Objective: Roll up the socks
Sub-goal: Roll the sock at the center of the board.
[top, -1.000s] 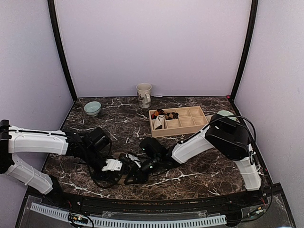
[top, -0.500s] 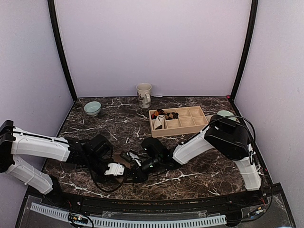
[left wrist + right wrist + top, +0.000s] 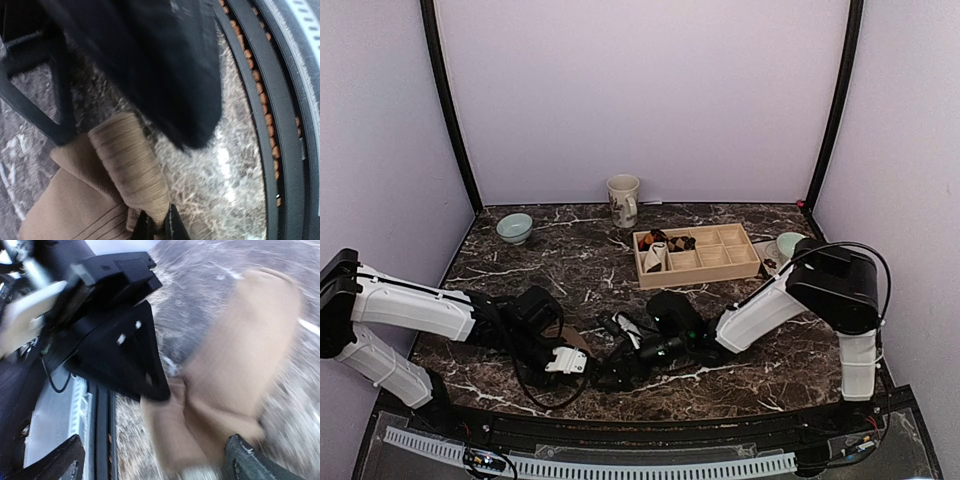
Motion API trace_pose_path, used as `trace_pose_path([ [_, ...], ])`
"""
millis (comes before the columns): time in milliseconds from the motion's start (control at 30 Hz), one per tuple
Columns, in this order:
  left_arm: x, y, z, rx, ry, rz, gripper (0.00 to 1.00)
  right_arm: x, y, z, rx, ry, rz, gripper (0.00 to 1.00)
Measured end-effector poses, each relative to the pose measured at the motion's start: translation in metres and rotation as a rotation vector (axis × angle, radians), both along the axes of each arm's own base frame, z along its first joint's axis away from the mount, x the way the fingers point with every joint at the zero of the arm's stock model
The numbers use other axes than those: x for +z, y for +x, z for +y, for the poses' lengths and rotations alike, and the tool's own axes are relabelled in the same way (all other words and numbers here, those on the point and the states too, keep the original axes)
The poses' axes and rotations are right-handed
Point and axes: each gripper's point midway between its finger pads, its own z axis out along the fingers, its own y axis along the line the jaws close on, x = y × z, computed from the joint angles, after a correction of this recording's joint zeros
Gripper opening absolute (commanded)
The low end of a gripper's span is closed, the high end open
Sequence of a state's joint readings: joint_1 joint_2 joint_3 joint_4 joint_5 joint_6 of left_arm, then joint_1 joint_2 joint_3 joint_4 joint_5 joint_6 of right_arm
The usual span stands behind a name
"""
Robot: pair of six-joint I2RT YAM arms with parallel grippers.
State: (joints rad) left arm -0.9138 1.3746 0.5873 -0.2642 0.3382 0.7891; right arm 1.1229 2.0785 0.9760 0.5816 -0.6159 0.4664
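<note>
**Tan sock handed from right claw to left**

Tan sock (image 3: 125, 160) lies flat on the dark marble table (image 3: 760, 350), close to the near edge, between the two wrists.

Change over the last second: the grip has swapped sides. The left gripper (image 3: 161, 227) was part open and has now clenched. In its own view the fingertips are pinched on the ribbed cuff, which is folded back over the sock's body. The right gripper (image 3: 150, 460) was clamped and has now released. Its fingers stand wide apart on either side of the tan fabric, and nothing is held between them. The overhead view shows the right arm drawn back towards its own side and the left claw still over the sock.

Judgement: the roll is at an early stage, with one fold at the cuff and the rest of the sock flat. With the left claw pinning the fold, the right is free to re-grip.

In a back compartment of the wooden tray (image 3: 745, 266) there is a dark checked bundle (image 3: 680, 242), possibly the argyle sock, but it is too small to confirm.
</note>
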Motion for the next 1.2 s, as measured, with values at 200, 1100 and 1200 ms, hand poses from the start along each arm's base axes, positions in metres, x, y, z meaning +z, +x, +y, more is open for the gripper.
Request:
trace_pose_path([
  [200, -0.004, 0.002, -0.004, 0.012, 0.022, 0.062, 0.0, -0.003, 0.014, -0.039, -0.183, -0.028, -0.055, 0.99],
  [1100, 0.0, 0.006, -0.066, -0.131, -0.013, 0.206, 0.0, 0.158, 0.048, -0.236, -0.863, 0.248, -0.651, 0.99],
  [1200, -0.001, 0.007, -0.075, -0.117, -0.022, 0.247, 0.0, 0.164, 0.04, -0.226, -0.779, 0.233, -0.676, 0.99],
])
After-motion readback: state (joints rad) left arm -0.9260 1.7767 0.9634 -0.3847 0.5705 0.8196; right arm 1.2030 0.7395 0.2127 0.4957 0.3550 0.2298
